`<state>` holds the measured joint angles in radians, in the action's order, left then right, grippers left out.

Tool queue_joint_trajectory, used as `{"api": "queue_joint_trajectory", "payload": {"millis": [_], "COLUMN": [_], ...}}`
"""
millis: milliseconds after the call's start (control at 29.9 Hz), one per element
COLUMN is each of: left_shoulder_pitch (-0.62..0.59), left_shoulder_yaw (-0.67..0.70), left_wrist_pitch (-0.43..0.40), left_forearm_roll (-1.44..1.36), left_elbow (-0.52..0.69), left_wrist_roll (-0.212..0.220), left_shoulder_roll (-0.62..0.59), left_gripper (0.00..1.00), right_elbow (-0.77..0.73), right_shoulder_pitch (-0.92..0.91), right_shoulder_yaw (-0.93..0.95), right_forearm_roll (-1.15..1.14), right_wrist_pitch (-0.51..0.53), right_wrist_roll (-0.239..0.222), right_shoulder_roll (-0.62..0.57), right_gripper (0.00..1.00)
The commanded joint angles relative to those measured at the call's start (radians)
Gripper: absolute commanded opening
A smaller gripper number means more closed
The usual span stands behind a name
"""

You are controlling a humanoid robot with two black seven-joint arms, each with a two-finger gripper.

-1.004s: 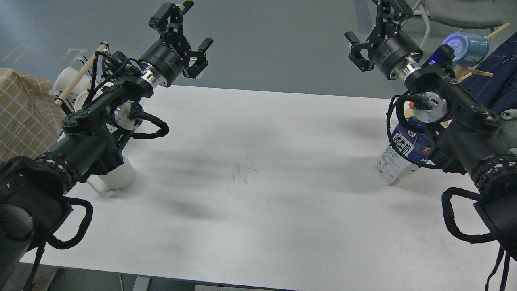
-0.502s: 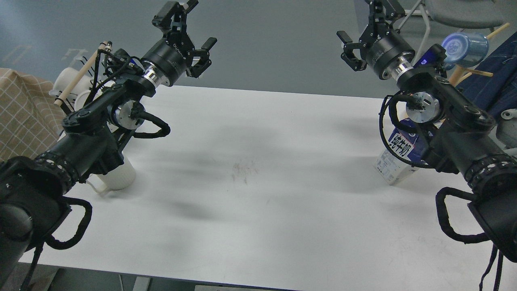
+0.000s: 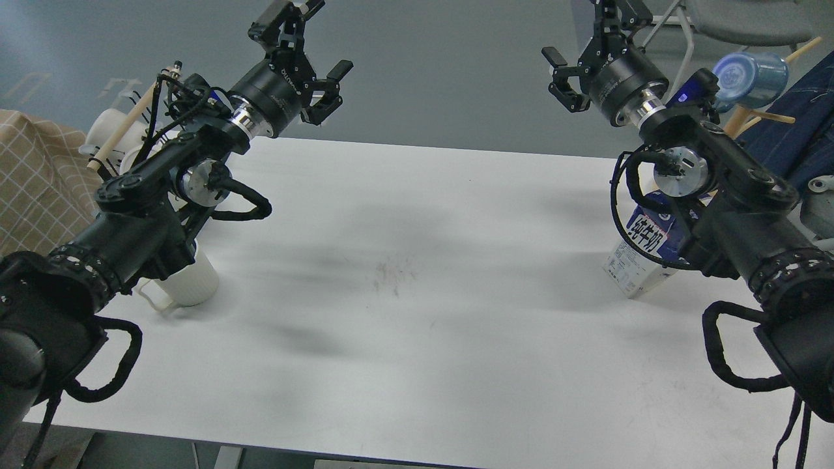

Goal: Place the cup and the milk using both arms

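From the head view, both arms have lifted slightly since a second ago. The left gripper (image 3: 305, 40) and right gripper (image 3: 582, 47) are spread wide, holding nothing. The cup (image 3: 194, 283) and milk carton (image 3: 637, 259) sit at opposite table (image 3: 417, 273) edges (each partly hidden under its arm). Judged from this, nothing is grasped or placed yet; a blue mug (image 3: 749, 77) on a rack stands beyond.

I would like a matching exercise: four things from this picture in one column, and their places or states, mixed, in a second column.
Things:
1. white cup
2. milk carton
3. left gripper
4. blue cup

Places or states:
A. open, raised beyond the table's far edge
B. off the table, hanging on a wooden peg at top right
C. on the table, partly hidden under the left arm
D. on the table, partly hidden behind the right arm

Pairs: 1-C, 2-D, 3-A, 4-B
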<state>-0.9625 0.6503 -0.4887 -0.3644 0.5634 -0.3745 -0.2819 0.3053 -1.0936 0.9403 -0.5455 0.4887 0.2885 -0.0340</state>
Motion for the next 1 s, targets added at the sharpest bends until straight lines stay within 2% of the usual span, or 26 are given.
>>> {"api": "queue_joint_trajectory", "payload": {"millis": [0,502,770,903,970], "left_shoulder_pitch": [0.002,0.008,0.059,0.068,0.071], "left_shoulder_yaw": [0.000,0.000,-0.006,-0.037,-0.046], "left_wrist_pitch": [0.000,0.000,0.000,0.000,0.000], "left_forearm_roll": [-0.007,-0.036,-0.415,-0.615,-0.662], "left_elbow": [0.003,0.030,0.360,0.542,0.591], "left_wrist_roll": [0.000,0.000,0.005,0.003,0.002], "left_shoulder_roll": [-0.003,-0.031,-0.292,-0.506,-0.568], "left_gripper": [0.98,0.98,0.98,0.98,0.98], "right_elbow": [0.000,0.002,0.006,0.012,0.014], "right_shoulder_pitch": [0.000,0.000,-0.002,0.000,0.001], "right_shoulder_yaw": [0.000,-0.002,-0.002,-0.003,-0.003], "right_forearm_roll": [-0.001,-0.001,-0.001,-0.001,-0.001], "right_wrist_pitch": [0.000,0.000,0.000,0.000,0.000], "right_wrist_roll": [0.000,0.000,0.000,0.000,0.001], "right_shoulder_roll": [0.000,0.000,0.000,0.002,0.002], "right_gripper": [1.00,1.00,1.00,1.00,1.00]}}
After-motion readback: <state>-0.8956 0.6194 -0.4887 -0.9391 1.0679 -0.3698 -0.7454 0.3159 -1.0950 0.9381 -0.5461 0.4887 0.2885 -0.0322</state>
